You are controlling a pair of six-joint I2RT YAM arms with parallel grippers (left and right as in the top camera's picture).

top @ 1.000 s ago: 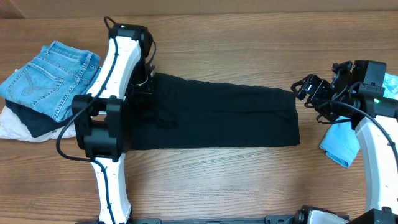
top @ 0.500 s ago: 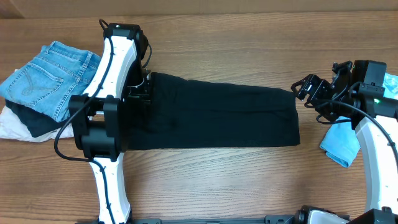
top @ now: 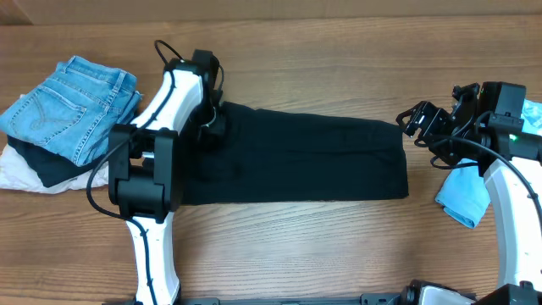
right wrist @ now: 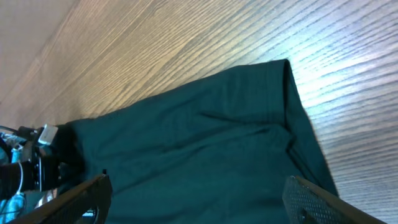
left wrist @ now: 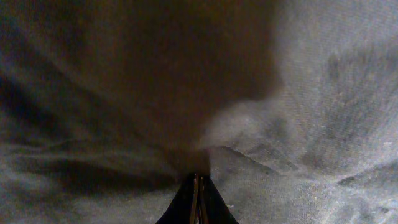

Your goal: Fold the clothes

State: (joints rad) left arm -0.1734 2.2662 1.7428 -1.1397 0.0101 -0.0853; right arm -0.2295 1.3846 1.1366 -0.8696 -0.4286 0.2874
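The black T-shirt (top: 305, 161) lies folded into a long band across the middle of the table. My left gripper (top: 212, 125) is at its far left corner. In the left wrist view the jaws (left wrist: 198, 199) are shut, with the dark fabric (left wrist: 280, 124) bunched up against their tips. My right gripper (top: 415, 121) is open and empty, just off the shirt's far right corner. In the right wrist view the fingers (right wrist: 196, 202) are spread wide over the shirt (right wrist: 205, 155). The neck tag is hidden.
A stack with blue jeans (top: 68, 102) on top of a black cloth (top: 51, 165) and a white cloth (top: 21, 169) sits at the far left. A light blue cloth (top: 464, 199) lies at the right edge, beside the right arm.
My left wrist has swung to the right, onto the shirt's far left corner. The right arm has not moved.
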